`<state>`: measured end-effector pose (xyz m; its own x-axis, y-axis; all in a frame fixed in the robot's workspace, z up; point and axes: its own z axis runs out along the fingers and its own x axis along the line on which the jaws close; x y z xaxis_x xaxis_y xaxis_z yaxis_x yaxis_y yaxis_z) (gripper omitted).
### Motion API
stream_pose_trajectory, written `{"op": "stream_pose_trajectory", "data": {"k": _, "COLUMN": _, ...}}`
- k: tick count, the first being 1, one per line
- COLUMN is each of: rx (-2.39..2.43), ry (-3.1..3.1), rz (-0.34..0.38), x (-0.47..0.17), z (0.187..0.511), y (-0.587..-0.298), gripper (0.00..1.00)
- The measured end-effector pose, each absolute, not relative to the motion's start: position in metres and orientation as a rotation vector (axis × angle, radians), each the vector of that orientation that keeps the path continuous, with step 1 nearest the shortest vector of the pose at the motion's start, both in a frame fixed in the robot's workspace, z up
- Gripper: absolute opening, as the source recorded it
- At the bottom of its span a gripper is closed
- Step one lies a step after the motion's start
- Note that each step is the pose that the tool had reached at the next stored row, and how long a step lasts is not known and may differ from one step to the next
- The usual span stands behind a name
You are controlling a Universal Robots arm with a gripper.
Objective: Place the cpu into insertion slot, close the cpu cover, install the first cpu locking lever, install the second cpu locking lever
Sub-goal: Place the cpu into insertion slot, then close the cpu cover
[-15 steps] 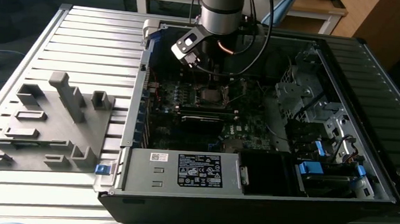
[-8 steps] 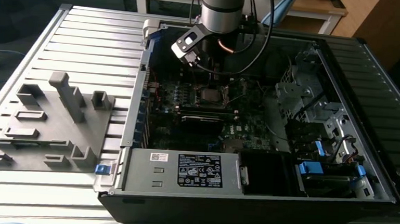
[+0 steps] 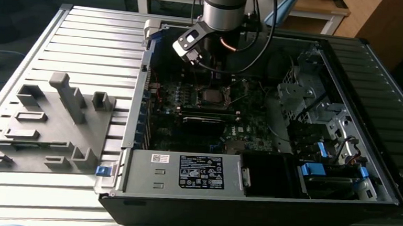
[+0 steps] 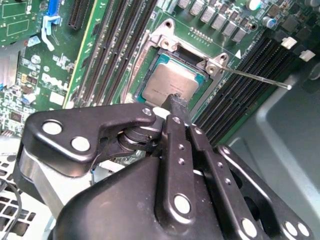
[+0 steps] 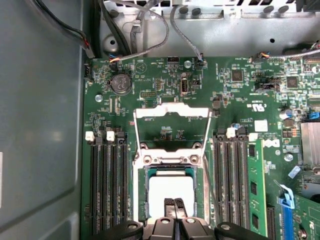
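The cpu [image 5: 170,189], a small square chip with a dull silver top, lies flat in the insertion slot [image 5: 142,192] on the green motherboard. In the second wrist view the cpu [image 4: 167,82] sits just past my fingertip. The cpu cover [image 5: 172,112], a thin silvery frame with an open window, is swung back off the socket on its hinge. One thin locking lever [image 4: 260,80] sticks out free beside the socket. My gripper [image 5: 174,202] hovers right over the chip's near edge, its two fingers pressed together with nothing between them. In the exterior view the arm [image 3: 221,14] reaches down into the case above the socket [image 3: 213,96].
Black memory slots [image 5: 107,180] flank the socket on both sides, one holding a green module [image 5: 252,185]. Cables [image 5: 135,30] run along the case wall. The power supply box [image 3: 198,173] stands at the case's front. A grey fixture plate [image 3: 47,124] lies at the exterior view's left.
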<state>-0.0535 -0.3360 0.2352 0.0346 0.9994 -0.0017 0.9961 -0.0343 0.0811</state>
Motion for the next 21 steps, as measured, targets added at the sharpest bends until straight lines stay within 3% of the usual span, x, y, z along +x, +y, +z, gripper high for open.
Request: {"op": "stream_pose_trajectory", "data": {"k": 21, "rx": 2.216, "ry": 2.141, "rz": 0.085, "x": -0.053, "z": 0.249, "y": -0.336, "gripper": 0.11}}
